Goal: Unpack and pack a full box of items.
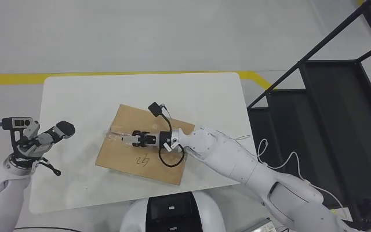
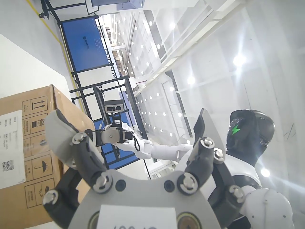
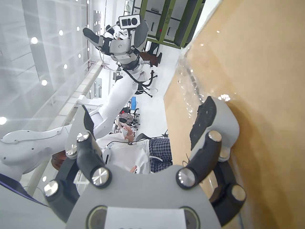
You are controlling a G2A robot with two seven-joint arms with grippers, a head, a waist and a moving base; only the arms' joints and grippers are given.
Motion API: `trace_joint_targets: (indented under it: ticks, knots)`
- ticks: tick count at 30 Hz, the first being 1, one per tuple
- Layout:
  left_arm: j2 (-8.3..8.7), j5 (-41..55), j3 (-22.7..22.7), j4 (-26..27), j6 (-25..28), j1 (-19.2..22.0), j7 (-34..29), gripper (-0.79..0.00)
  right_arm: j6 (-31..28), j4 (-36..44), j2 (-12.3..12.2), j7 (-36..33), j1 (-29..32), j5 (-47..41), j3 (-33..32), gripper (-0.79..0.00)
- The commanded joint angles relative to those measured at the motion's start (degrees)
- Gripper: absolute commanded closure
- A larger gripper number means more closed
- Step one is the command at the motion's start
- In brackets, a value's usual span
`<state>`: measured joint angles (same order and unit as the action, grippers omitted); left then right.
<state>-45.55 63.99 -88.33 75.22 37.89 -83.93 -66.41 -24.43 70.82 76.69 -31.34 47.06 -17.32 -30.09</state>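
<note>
We see the closed cardboard box (image 1: 116,155) lying at the middle of the white tabletop (image 1: 145,93), its top seam sealed with clear tape (image 3: 188,77). The right gripper (image 1: 136,139) sits over the box's top at that seam. Its fingers (image 3: 215,120) are spread wide and hold nothing, one of them close against the cardboard beside the tape. The left gripper (image 2: 129,122) hangs at the tabletop's left edge, well apart from the box, its fingers wide and empty.
</note>
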Motion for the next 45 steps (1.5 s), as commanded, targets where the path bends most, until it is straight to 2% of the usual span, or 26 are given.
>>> trace_joint_targets:
  ticks: [1,11,18,24,27,31,36,41,45]
  knots:
    - [-0.25,-0.1,-0.4,0.4,-0.4,-0.5,-0.3,-0.785,0.3,-0.9,0.9,0.0,-1.0,-0.1,0.6,-0.785]
    - [-1.62,-1.2,-1.8,0.9,-2.0,-1.5,-2.0,-0.785,0.5,-9.5,6.8,-0.7,-7.2,-1.8,3.9,-0.785]
    - [-2.51,-2.2,-2.5,0.2,-3.3,-0.9,-3.3,-0.785,-1.5,-16.2,10.3,-1.1,-8.8,-4.0,4.7,-0.785]
    - [-3.25,-2.6,-3.1,-0.1,-4.1,-0.4,-4.1,-0.785,-3.9,-17.6,12.6,-2.8,-10.2,-4.7,4.8,-0.785]
    - [-3.62,-2.8,-3.4,-0.3,-4.4,-0.1,-4.4,-0.785,-5.6,-16.6,13.0,-3.7,-10.5,-4.7,4.0,-0.785]
    - [-4.11,-2.8,-3.7,-1.1,-5.0,0.3,-5.0,-0.785,-6.0,-13.4,11.7,-5.4,-8.8,-3.1,1.3,-0.785]
    - [-4.79,-3.8,-3.1,-1.8,-5.8,1.7,-5.8,-0.785,-1.6,-4.9,7.7,-6.9,-3.1,2.5,-4.4,-0.785]
    - [-5.45,-4.6,-2.3,-1.7,-6.5,3.1,-6.5,-0.785,3.8,5.8,2.9,-6.2,7.5,7.8,-12.9,-0.785]
    - [-5.90,-5.6,-1.9,-1.8,-6.9,3.8,-6.9,-0.785,6.2,11.8,0.1,-6.6,15.5,10.8,-19.2,-0.785]
